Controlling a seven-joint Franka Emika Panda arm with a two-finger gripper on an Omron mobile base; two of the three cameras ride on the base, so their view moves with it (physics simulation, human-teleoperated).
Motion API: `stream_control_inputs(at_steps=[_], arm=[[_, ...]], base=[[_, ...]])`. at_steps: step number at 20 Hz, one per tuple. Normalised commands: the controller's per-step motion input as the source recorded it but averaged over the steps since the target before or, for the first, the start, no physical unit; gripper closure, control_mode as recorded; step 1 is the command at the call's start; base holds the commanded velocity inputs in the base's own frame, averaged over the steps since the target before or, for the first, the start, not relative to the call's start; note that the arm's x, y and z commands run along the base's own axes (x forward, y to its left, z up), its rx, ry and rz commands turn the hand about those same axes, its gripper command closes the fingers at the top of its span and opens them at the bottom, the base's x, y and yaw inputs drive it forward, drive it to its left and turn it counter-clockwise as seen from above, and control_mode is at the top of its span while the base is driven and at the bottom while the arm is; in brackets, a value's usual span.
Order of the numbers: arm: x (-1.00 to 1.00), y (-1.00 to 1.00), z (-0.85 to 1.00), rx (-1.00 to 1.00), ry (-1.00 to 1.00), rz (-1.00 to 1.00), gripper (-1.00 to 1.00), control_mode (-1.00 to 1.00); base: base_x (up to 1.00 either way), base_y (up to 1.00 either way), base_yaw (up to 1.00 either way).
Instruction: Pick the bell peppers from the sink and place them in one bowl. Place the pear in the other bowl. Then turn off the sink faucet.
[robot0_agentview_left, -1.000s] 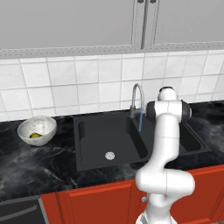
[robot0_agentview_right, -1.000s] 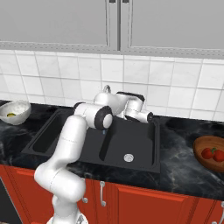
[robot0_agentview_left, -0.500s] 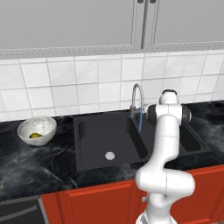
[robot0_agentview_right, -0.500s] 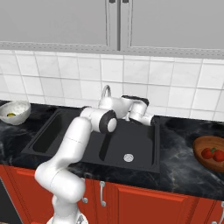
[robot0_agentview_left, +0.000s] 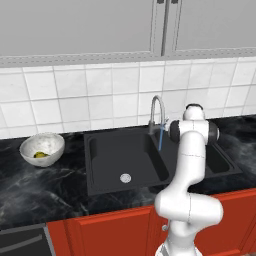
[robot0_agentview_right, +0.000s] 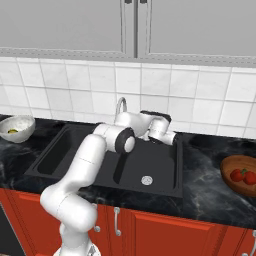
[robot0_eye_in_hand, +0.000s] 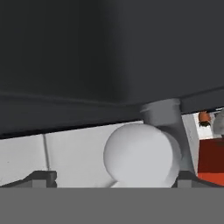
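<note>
The silver faucet (robot0_agentview_left: 157, 111) arches over the black double sink (robot0_agentview_left: 107, 162), and a thin blue stream (robot0_agentview_left: 160, 141) runs from its spout. My gripper (robot0_agentview_right: 165, 135) hangs just right of the faucet (robot0_agentview_right: 121, 104), over the sink's back rim. In the hand view it (robot0_eye_in_hand: 116, 177) is open, fingertips (robot0_eye_in_hand: 42, 176) spread wide, with a pale round knob (robot0_eye_in_hand: 140, 155) on a grey stem between them. The pear (robot0_agentview_left: 40, 154) lies in the white bowl (robot0_agentview_left: 29, 145) at the left. Two red bell peppers (robot0_agentview_right: 242, 175) lie in the wooden bowl (robot0_agentview_right: 231, 165) at the right.
A round silver drain (robot0_agentview_left: 125, 177) sits in the left basin and another drain (robot0_agentview_right: 146, 180) in the right one. White tiled wall and grey cabinets rise behind the black marble counter (robot0_agentview_left: 45, 187). Red cupboard fronts run below the counter edge.
The arm's elbow has swung lower and closer to the faucet, and the hand has settled slightly lower beside it. Water still runs.
</note>
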Motion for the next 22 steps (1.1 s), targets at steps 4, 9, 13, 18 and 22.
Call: stream_control_inputs(at_steps=[4, 9, 13, 18, 22], arm=[[0.36, 1.00, 0.80, -0.44, 0.33, 0.00, -1.00, -1.00], [0.55, 1.00, 0.68, -0.35, 0.24, 0.01, -1.00, -1.00], [0.88, 0.84, 0.05, -0.08, 0.03, 0.22, -1.00, -1.00], [1.00, 0.65, -0.31, 0.18, 0.00, 0.46, -1.00, -1.00], [0.74, 0.97, -0.61, 0.15, -0.02, 0.45, -1.00, -1.00]], base=[[0.00, 0.00, 0.00], [0.00, 0.00, 0.00], [0.00, 0.00, 0.00], [0.00, 0.00, 0.00], [0.00, 0.00, 0.00]])
